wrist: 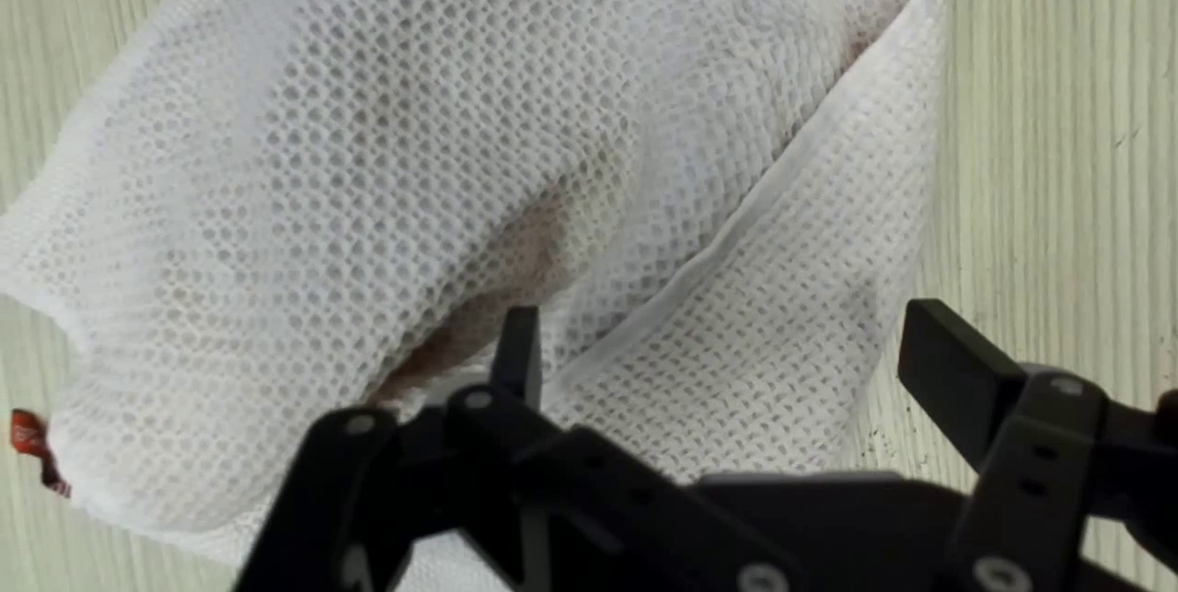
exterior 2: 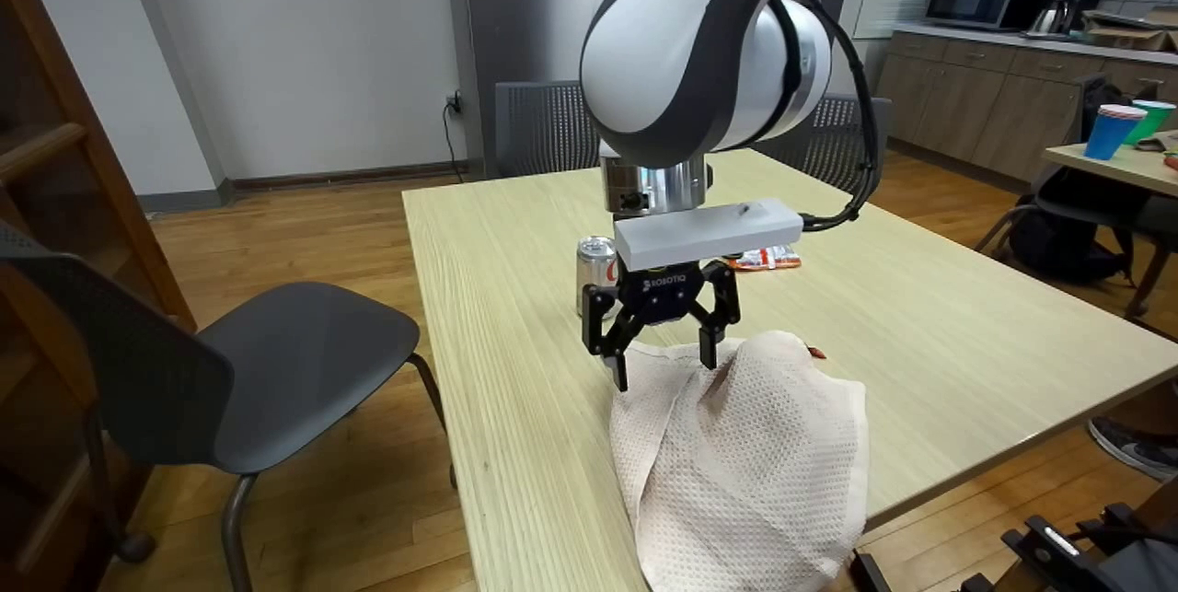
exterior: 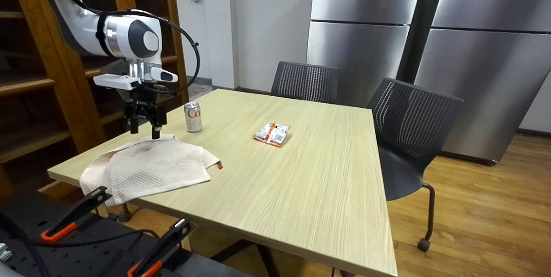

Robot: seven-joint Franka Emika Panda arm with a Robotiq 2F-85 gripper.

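Note:
My gripper (exterior: 145,130) is open, with nothing between its fingers. It points down above the edge of a cream waffle-weave towel (exterior: 159,165). In an exterior view the gripper (exterior 2: 664,371) is over the towel's far end (exterior 2: 755,463). In the wrist view the fingers (wrist: 722,343) stand wide apart, one over the towel (wrist: 414,113) and one over bare wood beside it. The towel is rumpled, with a fold, and has a red tag (wrist: 29,440). A silver soda can (exterior: 193,117) stands upright near the gripper, partly hidden behind it in an exterior view (exterior 2: 594,270).
The light wood table (exterior: 310,191) also carries a snack bag (exterior: 272,134). Dark chairs (exterior: 413,139) (exterior 2: 313,371) stand around it. A wooden cabinet (exterior: 56,61) is behind the arm. Black-and-orange clamps (exterior: 163,247) sit at the robot's base. The towel hangs over the table edge.

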